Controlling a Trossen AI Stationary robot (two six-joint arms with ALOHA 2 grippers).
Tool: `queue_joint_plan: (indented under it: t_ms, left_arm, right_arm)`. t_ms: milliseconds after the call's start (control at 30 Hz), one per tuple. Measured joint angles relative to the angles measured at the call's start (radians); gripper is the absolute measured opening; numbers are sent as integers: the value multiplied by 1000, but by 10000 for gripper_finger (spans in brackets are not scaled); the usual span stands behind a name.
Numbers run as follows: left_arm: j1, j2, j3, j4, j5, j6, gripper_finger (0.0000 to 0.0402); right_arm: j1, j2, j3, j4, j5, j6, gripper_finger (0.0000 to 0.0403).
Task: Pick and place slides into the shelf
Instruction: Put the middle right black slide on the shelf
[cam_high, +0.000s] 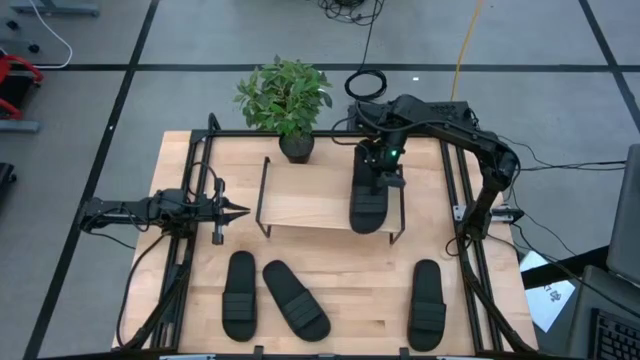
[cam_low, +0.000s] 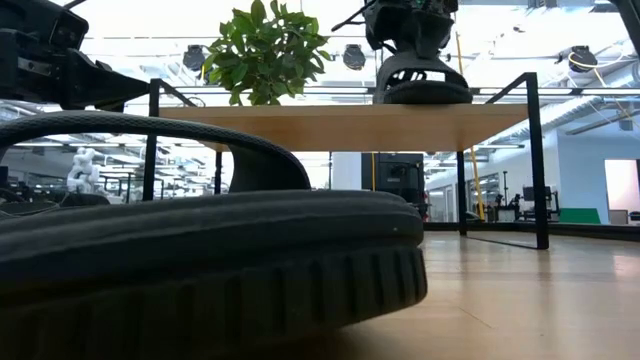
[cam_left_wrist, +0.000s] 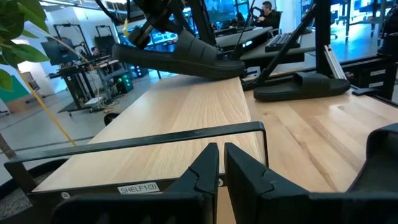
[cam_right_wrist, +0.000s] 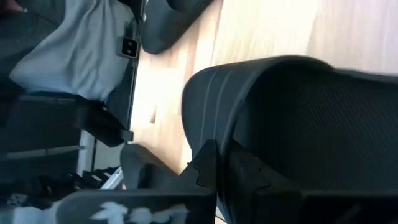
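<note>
- My right pincer (cam_high: 382, 178) sits just right of centre in the overhead frame, clamped on the strap of one slide (cam_high: 370, 200) that lies on the shelf (cam_high: 310, 195) top board, near its right end.
- That slide's long axis runs top to bottom in the overhead frame, across the board's depth; its lower tip reaches the board's lower edge, close to the black wire frame.
- Risk as I judge it: if I let go with the tip overhanging, the slide could tip off the front edge, since it fills the board's full depth.
- A second risk: pulling the pincer up with a finger under the strap could drag the slide askew or lift it along.
- My left pincer (cam_high: 228, 210) waits at left centre of the overhead frame, just left of the shelf, fingers nearly together and holding nothing.
- Three other slides (cam_high: 290, 298) lie on the surface along the lower part of the overhead frame, two at lower left and one at lower right; the middle one is angled, the others point up-down.
</note>
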Motion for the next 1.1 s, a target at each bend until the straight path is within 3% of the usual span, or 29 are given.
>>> queue_joint_plan:
  t_ms: [400,533,867,1100]
  left_arm:
    - [0,0,0,-5,1,0,33]
    - [0,0,0,-5,1,-2,33]
    - [0,0,0,-6,2,-4,33]
    - [0,0,0,-7,1,-4,33]
  right_arm:
    - [12,0,0,-4,-2,105,3]
    - [18,0,-1,0,51,111,3]
    - [12,-4,-111,65,55,107,4]
    - [11,-4,-123,98,69,105,46]
